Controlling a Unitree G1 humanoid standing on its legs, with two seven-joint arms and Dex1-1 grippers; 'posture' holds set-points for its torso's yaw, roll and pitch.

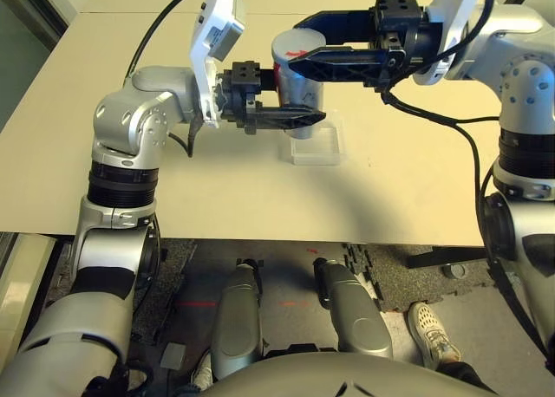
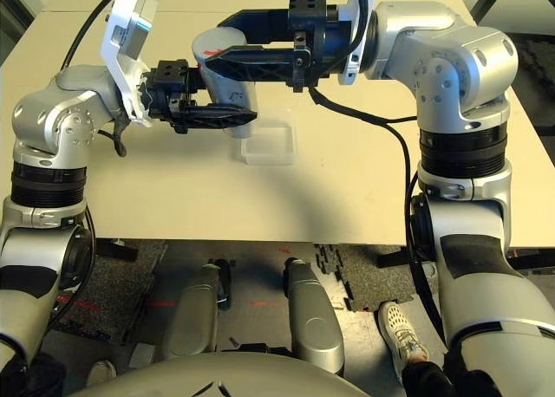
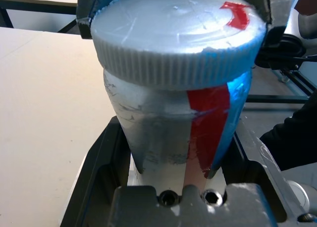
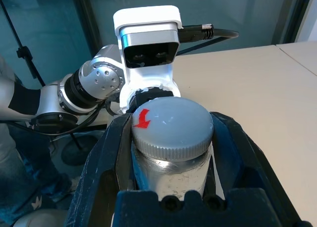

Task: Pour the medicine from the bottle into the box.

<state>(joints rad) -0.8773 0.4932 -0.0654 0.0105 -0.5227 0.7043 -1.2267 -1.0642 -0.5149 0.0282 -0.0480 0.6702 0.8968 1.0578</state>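
Observation:
The silvery-grey bottle (image 1: 301,92) with a red-marked label stands upright in the air just behind the box (image 1: 316,146), a shallow clear plastic tray lying on the table. My left gripper (image 1: 303,104) comes in from the left and is shut on the bottle's lower body (image 3: 163,138). My right gripper (image 1: 297,43) reaches in from the right at cap height. Its two black fingers (image 4: 106,157) press on either side of the grey ribbed cap (image 4: 173,123), which carries a red arrow. The medicine is hidden inside the bottle.
The beige table (image 1: 173,189) stretches bare around the box, with its front edge (image 1: 260,237) near me. A black cable (image 1: 460,137) hangs from my right arm. A person's white shoe (image 1: 431,332) rests on the floor under the table.

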